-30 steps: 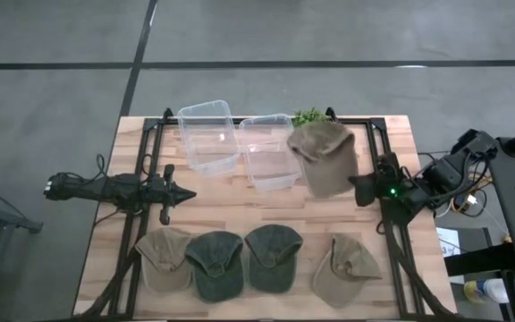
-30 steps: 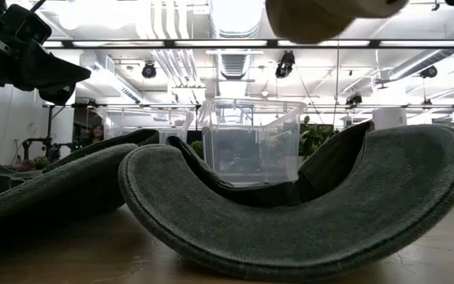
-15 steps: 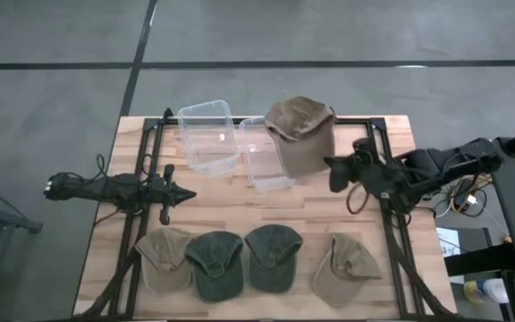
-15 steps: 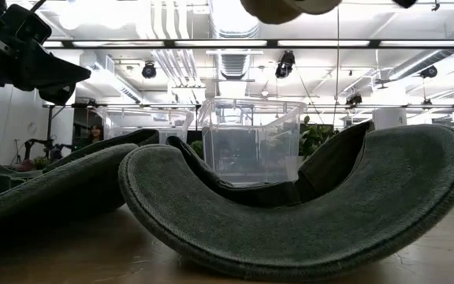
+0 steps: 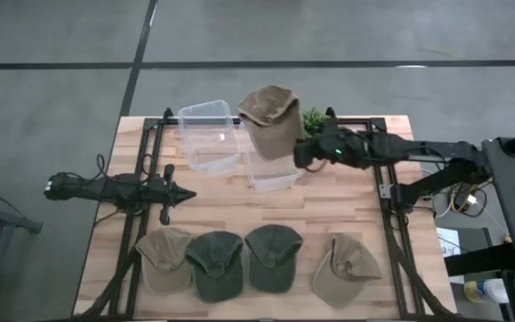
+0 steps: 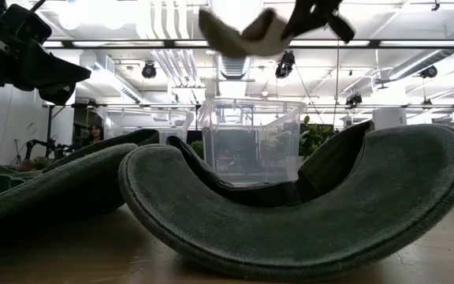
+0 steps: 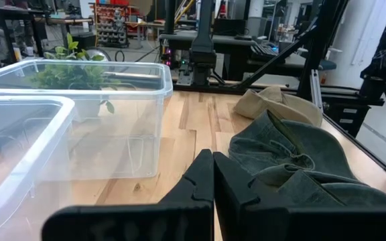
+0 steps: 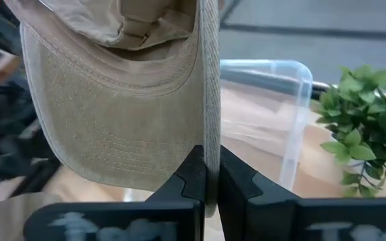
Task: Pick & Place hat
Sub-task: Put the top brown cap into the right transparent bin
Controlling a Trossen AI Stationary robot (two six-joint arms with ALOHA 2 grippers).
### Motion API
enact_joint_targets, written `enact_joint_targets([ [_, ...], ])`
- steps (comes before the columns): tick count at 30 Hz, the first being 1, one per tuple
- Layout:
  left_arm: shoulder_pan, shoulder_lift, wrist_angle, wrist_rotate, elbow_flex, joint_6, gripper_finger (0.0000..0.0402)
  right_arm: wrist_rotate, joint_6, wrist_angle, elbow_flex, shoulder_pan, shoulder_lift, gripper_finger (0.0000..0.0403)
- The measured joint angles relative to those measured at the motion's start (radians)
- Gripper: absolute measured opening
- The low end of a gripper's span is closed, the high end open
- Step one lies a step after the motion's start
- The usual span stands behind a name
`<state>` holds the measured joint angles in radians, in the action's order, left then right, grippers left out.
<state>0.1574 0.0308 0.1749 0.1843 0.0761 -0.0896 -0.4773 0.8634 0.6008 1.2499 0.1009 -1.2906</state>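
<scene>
A tan hat (image 5: 271, 121) is in the air over the far part of the right clear bin (image 5: 269, 165); the low view shows the hat (image 6: 239, 38) high above the bin (image 6: 251, 142). My right gripper (image 5: 300, 154) is shut on it, reaching in from the table's right. My left gripper (image 5: 186, 192) is shut on nothing and waits left of centre, near the left clear bin (image 5: 208, 136). A row of hats lies along the near edge: tan (image 5: 166, 259), dark green (image 5: 215, 264), dark green (image 5: 274, 257), tan (image 5: 347, 266). My right gripper (image 8: 210, 177) pinches the edge of the tan hat's brim (image 8: 210, 144) between its two fingers, coming slanted downward from the table's right. The hat is lifted clear, and its brim underside (image 8: 112, 114) and crown stretch away beyond the fingertips over the right bin.
A small green plant (image 5: 311, 116) stands at the far edge beside the right bin, close to my right arm. Black frame rails (image 5: 384, 192) run along both table sides. Bare wood (image 5: 266, 210) lies between the bins and the near row of hats.
My right gripper has carried the tan hat from the table's right side toward the left and far edge, to above the right bin. The hat has turned about in the hold and, in the low view, has come lower into view. The left arm stayed still.
</scene>
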Motion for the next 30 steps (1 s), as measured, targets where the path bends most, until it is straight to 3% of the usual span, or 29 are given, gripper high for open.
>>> enact_joint_targets([
  [8,0.000,0.000,0.000,0.000,0.000,0.000,0.0000,0.170,0.009,-0.008,0.000,0.132,-0.161,0.0013],
  [16,0.000,0.000,0.000,0.000,0.000,0.000,0.0000,0.246,0.020,-0.008,0.006,0.174,-0.273,0.0013],
  [23,0.000,0.000,0.000,0.000,0.000,0.000,0.0000,0.274,0.036,-0.008,0.006,0.178,-0.282,0.0015],
  [30,0.000,0.000,0.000,0.000,0.000,0.000,0.0000,0.310,0.050,0.010,0.006,0.177,-0.274,0.0086],
])
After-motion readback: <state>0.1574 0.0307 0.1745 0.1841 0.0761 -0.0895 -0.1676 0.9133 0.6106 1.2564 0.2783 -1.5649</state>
